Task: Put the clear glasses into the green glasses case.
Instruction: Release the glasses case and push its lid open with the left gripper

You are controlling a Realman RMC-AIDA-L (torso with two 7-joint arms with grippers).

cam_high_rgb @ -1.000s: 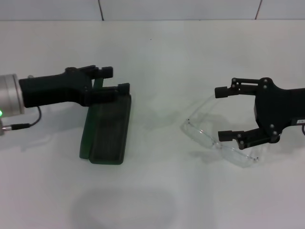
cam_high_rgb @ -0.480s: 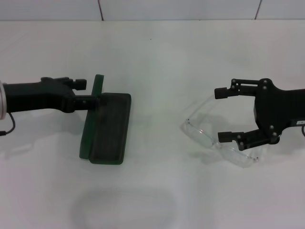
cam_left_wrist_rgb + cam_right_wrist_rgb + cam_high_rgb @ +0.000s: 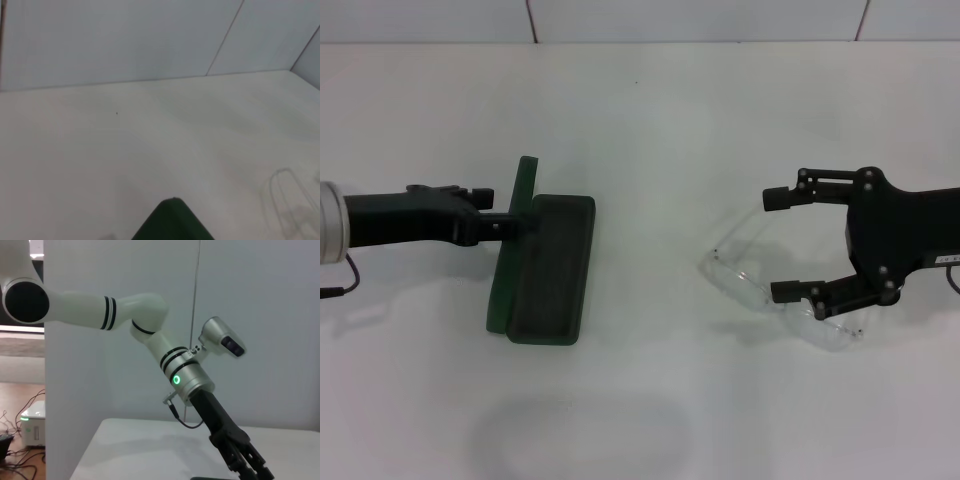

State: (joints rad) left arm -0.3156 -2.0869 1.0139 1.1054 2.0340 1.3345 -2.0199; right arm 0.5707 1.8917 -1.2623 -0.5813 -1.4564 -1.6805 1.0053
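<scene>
Clear glasses (image 3: 775, 290) lie on the white table (image 3: 650, 120) at the right of the scene, lens toward the near left and thin arms reaching toward the far right. The right gripper (image 3: 782, 245) sits over them with its fingers spread wide, one fingertip (image 3: 775, 197) beyond the far arm of the glasses and the other high above the lens; neither touches the plastic. Compared with half a second ago, this gripper has crept slightly left and its far finger has stayed at about the same height, while the glasses have not moved.

At the left, the green glasses case (image 3: 542, 265) lies open, its lined tray flat on the table and its lid (image 3: 510, 240) standing up along the tray's left edge. The left gripper (image 3: 510, 210) now reaches in from the left at the far end of the lid; its fingers look close together and narrow there, but whether they pinch the lid cannot be told. A second ago it was over the tray's far end; it has since pulled back leftward. The case has stayed put.

In the left wrist view only a green corner of the case (image 3: 172, 222) shows, with a faint outline of the glasses (image 3: 290, 200) farther off.
</scene>
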